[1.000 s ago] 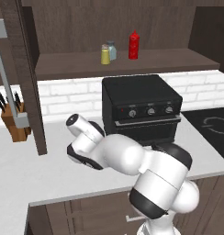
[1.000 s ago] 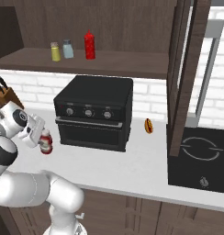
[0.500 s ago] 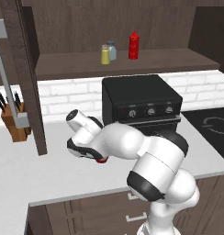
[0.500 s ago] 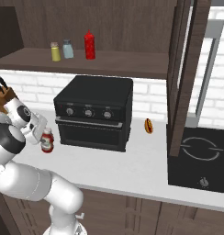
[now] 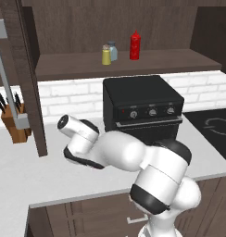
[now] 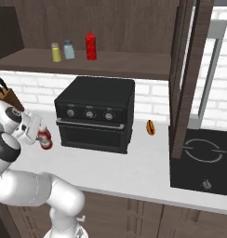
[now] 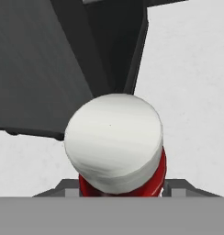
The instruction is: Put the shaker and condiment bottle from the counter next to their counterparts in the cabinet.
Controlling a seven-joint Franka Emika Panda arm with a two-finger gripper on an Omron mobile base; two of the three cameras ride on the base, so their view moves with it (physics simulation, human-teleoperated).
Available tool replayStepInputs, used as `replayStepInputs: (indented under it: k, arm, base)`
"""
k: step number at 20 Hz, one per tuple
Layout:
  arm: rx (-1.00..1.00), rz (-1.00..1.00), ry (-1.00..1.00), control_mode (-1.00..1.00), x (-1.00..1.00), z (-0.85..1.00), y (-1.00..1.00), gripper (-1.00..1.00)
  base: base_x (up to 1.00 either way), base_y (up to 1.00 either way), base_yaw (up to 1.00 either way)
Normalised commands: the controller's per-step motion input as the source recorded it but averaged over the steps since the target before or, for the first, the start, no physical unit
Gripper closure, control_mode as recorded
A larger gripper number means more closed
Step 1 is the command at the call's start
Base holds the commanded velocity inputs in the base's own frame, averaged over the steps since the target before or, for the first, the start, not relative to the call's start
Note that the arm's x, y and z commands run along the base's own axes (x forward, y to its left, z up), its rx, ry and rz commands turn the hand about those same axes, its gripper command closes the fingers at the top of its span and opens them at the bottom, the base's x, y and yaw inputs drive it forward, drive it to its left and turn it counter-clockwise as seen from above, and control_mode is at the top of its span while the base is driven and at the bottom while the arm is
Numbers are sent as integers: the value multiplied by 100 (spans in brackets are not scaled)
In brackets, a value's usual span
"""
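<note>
Condiment bottle (image 6: 45, 139): short red bottle with a white cap, upright at the counter's left part, just left of the black oven; in the hand view its white cap (image 7: 114, 140) is close up, with the red body showing under it.
Hand (image 6: 40, 135): closed around the condiment bottle, one finger on each side of the red body; the finger tips (image 7: 178, 186) show at both sides of the bottle low in the hand view.
Bottle and counter: whether the bottle's base rests on the counter or is just off it cannot be told.
Shaker (image 5: 106, 55): small yellow cylinder with a pale top, upright on the cabinet shelf, just beside the blue-grey shaker.
Blue-grey shaker (image 5: 113, 51): on the same shelf, slightly behind and right of the yellow one.
Squeeze bottle (image 5: 134, 46): tall, all red, pointed nozzle, standing to the right of the two shakers, near them.
Cabinet (image 5: 133, 66): dark brown, with a wide shelf board above the oven.
Counter (image 6: 134, 167): pale slab over dark drawers.
Oven (image 6: 95, 114): black, three knobs on the front, set against the white brick wall.
Knife block (image 5: 14, 123): wooden, at the far left of the counter.
Hot dog (image 6: 150, 127): small, lying on the counter right of the oven.
Cooktop (image 6: 201, 160): black, at the right end.
</note>
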Motion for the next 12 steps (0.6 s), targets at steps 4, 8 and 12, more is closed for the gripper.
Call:
replayStepInputs:
  k: [4,8,12]
  arm:
    - [4,10,-9,-100,-5,54,-41,100]
    - [6,13,-2,-100,0,46,-33,100]
    - [7,18,-1,-100,-8,30,-29,100]
  base:
    - [0,0,0]
    - [0,0,0]
    - [0,0,0]
